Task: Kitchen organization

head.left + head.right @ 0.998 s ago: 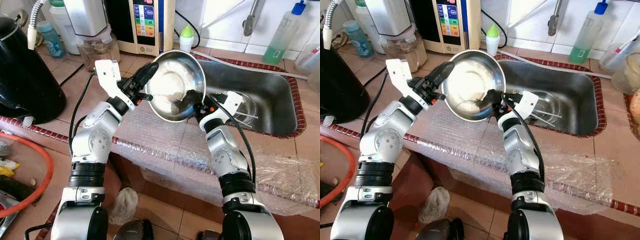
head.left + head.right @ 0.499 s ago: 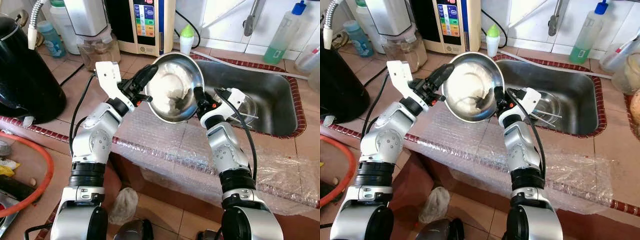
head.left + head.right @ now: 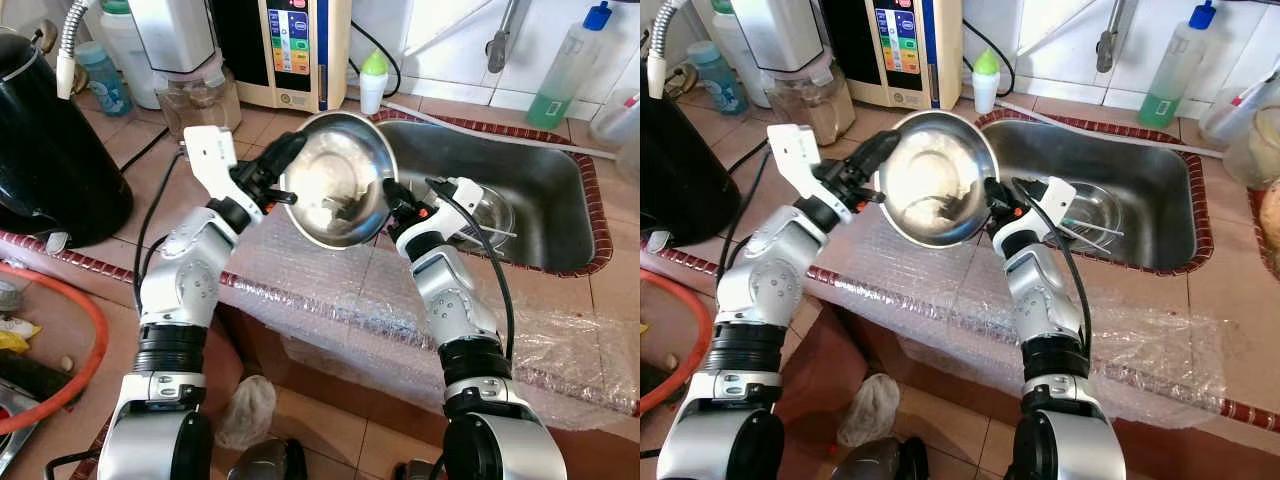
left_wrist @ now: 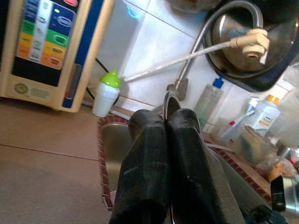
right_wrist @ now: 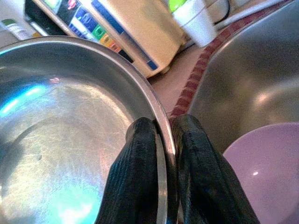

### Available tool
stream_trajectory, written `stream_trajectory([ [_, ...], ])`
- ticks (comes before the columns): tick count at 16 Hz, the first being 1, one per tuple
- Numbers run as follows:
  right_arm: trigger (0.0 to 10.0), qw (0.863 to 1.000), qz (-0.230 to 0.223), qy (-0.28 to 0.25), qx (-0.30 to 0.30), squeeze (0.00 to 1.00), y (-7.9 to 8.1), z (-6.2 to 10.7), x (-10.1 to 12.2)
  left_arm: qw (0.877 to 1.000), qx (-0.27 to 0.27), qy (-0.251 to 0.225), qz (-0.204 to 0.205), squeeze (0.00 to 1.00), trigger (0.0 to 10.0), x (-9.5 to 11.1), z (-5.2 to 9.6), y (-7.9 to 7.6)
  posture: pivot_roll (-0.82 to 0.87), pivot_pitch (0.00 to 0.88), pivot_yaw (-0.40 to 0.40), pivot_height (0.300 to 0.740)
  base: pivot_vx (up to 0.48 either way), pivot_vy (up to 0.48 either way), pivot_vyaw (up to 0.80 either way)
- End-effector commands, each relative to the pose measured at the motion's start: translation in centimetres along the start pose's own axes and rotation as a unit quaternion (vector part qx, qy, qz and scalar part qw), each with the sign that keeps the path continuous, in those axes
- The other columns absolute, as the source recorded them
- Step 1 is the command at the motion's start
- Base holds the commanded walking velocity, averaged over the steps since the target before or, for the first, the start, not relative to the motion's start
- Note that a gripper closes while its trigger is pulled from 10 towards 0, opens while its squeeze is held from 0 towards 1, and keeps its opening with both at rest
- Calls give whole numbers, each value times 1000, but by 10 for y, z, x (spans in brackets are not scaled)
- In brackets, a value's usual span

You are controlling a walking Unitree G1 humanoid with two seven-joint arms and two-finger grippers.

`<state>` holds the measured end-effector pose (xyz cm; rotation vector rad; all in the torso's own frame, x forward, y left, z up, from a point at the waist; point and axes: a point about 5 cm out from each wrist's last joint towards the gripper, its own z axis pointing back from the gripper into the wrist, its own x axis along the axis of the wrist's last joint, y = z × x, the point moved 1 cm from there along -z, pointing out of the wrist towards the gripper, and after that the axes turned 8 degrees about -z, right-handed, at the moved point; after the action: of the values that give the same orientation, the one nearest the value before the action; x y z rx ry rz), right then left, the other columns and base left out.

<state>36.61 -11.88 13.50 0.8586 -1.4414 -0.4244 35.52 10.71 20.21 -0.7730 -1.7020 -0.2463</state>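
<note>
Both grippers are clamping the steel bowl by opposite rims, left gripper and right gripper, holding it tilted above the surface beside the sink; advise keeping both grips matched and moving together

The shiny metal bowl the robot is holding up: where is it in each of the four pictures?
Left eye view: metal bowl at centre, by the sink.
Right eye view: left of centre.
Left wrist view: thin rim edge above the fingers.
Right wrist view: inside spans the left.
Shared landmark: green-capped bottle.
</note>
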Motion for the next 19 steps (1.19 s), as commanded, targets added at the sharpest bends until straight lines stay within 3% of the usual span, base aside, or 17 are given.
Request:
stream_trajectory([
  [1,0,1000,-12,5,12,0,6,-1,0,1000,-14,0,-2,0,0,0,-3,-4,-27,12,75,740,0,0,0],
  [4,0,1000,-9,13,15,0,5,0,-4,1000,-14,-2,-4,0,0,1,-3,-3,-26,10,73,740,0,0,0],
  [8,0,995,-26,64,69,0,17,3,-19,1000,-19,-10,6,0,0,2,-3,-4,-25,11,70,740,0,0,0],
  [9,4667,994,-24,75,78,0,19,4,-23,1000,-21,-12,7,0,0,3,-4,-5,-24,10,69,740,0,0,0],
  [10,10000,993,-15,85,75,1000,18,5,-27,1000,-23,-14,8,0,0,4,-4,-6,-23,11,69,740,0,0,0],
  [16,10000,992,3,104,70,1000,17,3,-33,999,-27,-14,13,0,0,4,-3,-6,-22,14,69,740,0,0,0],
  [19,10000,988,-12,111,106,1000,23,2,-33,999,-28,-17,17,0,0,6,-3,-7,-14,14,65,740,0,0,0],
])
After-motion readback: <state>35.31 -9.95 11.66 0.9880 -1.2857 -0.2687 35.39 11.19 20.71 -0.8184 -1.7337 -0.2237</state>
